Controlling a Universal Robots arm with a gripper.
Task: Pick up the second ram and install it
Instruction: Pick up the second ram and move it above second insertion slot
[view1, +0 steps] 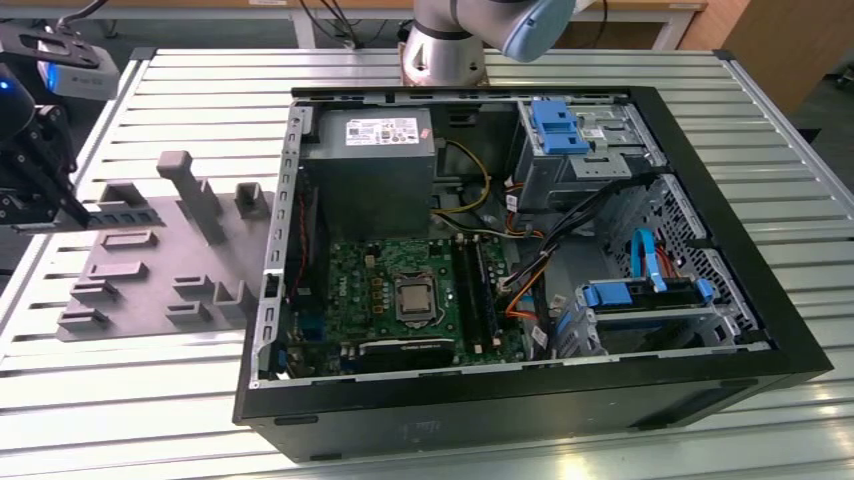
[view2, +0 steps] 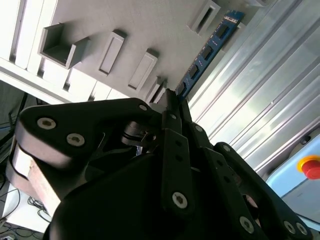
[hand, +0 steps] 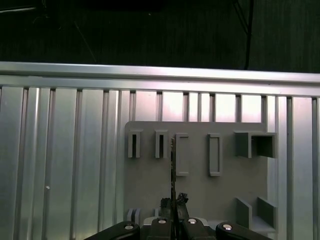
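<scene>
Gripping the second ram (view2: 210, 47) by its middle, the gripper (view2: 172, 97) has its two black fingers clamped flat against the faces of the stick. In the second wrist view the blue board runs straight out from the fingertips, with its row of black chips visible along one face. In the first wrist view the second ram (hand: 172, 182) appears edge-on as a thin dark line extending forward from the gripper (hand: 173, 202).

The stick lies over the grey fixture plate (hand: 200, 192), between two of its raised slotted blocks. It is clear of the plate.

In the exterior view the gripper (view1: 70, 208) is at the far left of the slatted aluminium table (view1: 160, 420), at the outer edge of the grey fixture plate (view1: 147, 270). The second ram (view1: 127, 213) points from it toward the open computer case (view1: 747, 370). The case lies on its side on the table just beside the plate, at the exterior view's right. The green motherboard (view1: 354, 275) is exposed inside it, well apart from the held stick.
</scene>
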